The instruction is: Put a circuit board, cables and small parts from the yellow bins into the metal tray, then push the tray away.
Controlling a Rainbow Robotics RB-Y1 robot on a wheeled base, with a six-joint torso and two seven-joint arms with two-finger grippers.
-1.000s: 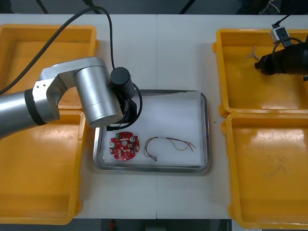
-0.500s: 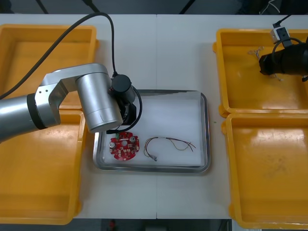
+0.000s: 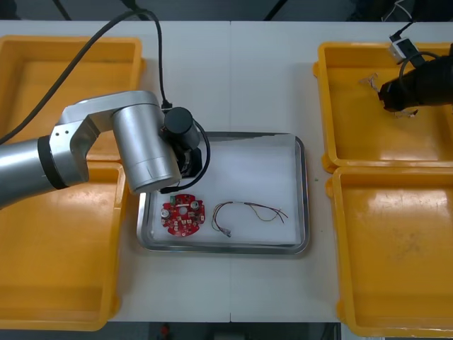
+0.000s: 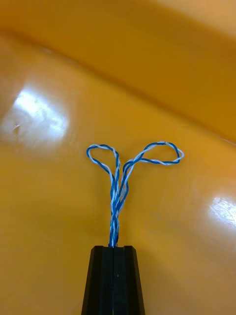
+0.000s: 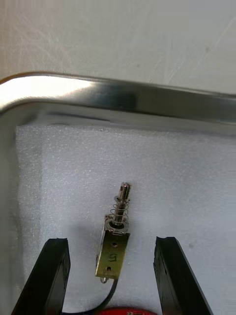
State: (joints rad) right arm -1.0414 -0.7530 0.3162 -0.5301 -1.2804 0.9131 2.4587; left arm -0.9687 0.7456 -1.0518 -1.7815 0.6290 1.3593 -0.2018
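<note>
Twisted blue and white cable [image 4: 118, 187] sits pinched in the fully closed right tool [image 4: 113, 248], its two loops sticking out ahead of the fingers over the yellow bin [image 4: 49, 206] floor. Wide open and holding nothing, the left tool [image 5: 112, 240] hangs in the metal tray [image 5: 123, 96], with a small metal part [image 5: 117, 231] lying between its fingers and the circuit board [image 3: 182, 214] just beside.

This looks like a workshop or lab where a robot works. A big silver robot arm [image 3: 134, 152] is on the left, above a plain light surface [image 3: 233, 78]. Yellow bins [image 3: 396, 262] sit at both sides, a metal tray [image 3: 303, 198] in the middle. A round red circuit board [image 3: 182, 215] and thin cables [image 3: 241, 205] lie in the tray.
</note>
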